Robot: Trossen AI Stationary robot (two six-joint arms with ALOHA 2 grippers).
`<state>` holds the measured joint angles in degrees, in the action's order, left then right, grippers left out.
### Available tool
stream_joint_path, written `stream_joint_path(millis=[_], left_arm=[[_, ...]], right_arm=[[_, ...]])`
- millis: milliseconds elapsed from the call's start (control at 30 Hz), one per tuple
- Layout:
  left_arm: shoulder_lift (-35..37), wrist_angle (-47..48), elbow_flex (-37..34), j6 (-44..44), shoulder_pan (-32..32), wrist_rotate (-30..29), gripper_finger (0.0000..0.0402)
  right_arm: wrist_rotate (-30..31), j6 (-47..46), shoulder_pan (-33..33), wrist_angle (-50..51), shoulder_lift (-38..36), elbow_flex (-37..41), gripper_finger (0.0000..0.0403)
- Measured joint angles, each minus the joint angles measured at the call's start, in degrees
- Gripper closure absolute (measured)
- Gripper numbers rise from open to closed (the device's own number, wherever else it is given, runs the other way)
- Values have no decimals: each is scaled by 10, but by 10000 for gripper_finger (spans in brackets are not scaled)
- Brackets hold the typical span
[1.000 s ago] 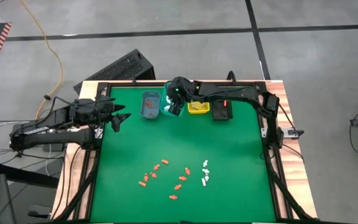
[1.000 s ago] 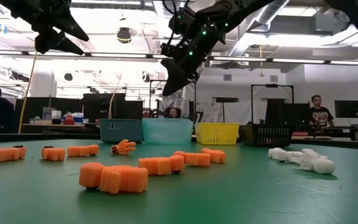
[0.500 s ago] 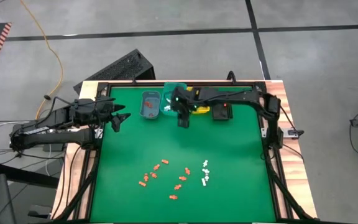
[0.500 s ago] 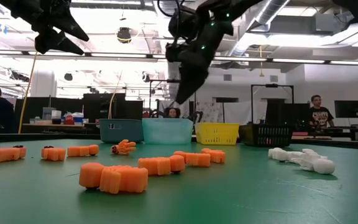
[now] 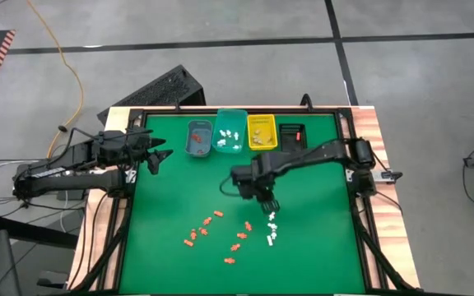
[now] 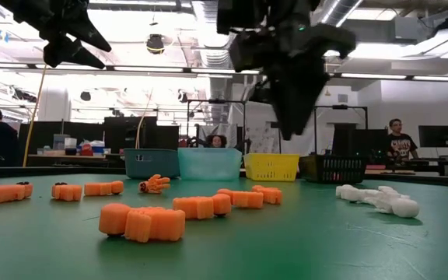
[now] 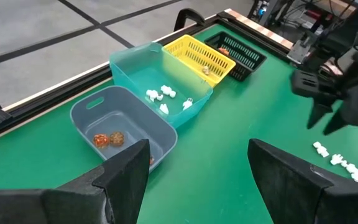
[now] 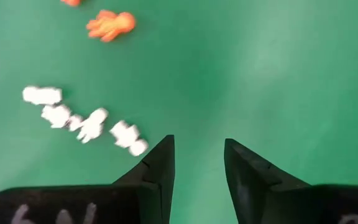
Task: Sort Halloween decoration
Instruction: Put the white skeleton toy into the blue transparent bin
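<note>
Green felt covers the table [image 5: 179, 197], framed by a pale wooden border. Along the felt's upper edge in the high view sits a row of four small rectangular bins: a grey-blue plastic bin [image 5: 199, 138] holding a few orange pieces, a teal translucent bin [image 5: 230, 131] with white pieces inside, a yellow mesh basket [image 5: 262, 131] and a black mesh basket [image 5: 291, 134].

Most of the tiny Halloween figurines lie loose on the felt in the lower middle of the high view. Orange-red figurines [image 5: 218, 231] are scattered to the left of centre, and a small cluster of white figurines [image 5: 271, 228] lies just to their right. In the low view the orange pieces [image 6: 142, 222] fill the foreground and the white ones [image 6: 379, 197] lie at the right.

The right tool [image 5: 267, 201] hangs over the middle of the table, just above the white cluster in the high view, its arm reaching in from the right edge. Its two dark fingers [image 8: 154, 171] are spread with nothing between them, and the white figurines [image 8: 86, 121] lie on the felt close beside them in the right wrist view.

The left tool [image 5: 159, 159] waits at the left edge of the table, raised off the felt, its fingers [image 7: 126, 171] spread wide and empty.

People stand in the room beyond the table in the low view.
</note>
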<state>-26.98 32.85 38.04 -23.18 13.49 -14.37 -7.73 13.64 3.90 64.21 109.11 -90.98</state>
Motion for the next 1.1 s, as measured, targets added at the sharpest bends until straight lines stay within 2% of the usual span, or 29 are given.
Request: stream_joint_path(millis=[333,600,800,1100], left_arm=[[0,13,0,0,0,0,141],[0,12,0,0,0,0,141],[0,12,0,-5,0,0,141],[0,12,0,-16,0,0,141]], right_arm=[[-1,-55,75,-69,-52,80,271],[3,-37,121,-133,-65,164,271],[117,-42,147,-177,-64,208,271],[109,-26,147,-196,-64,211,271]])
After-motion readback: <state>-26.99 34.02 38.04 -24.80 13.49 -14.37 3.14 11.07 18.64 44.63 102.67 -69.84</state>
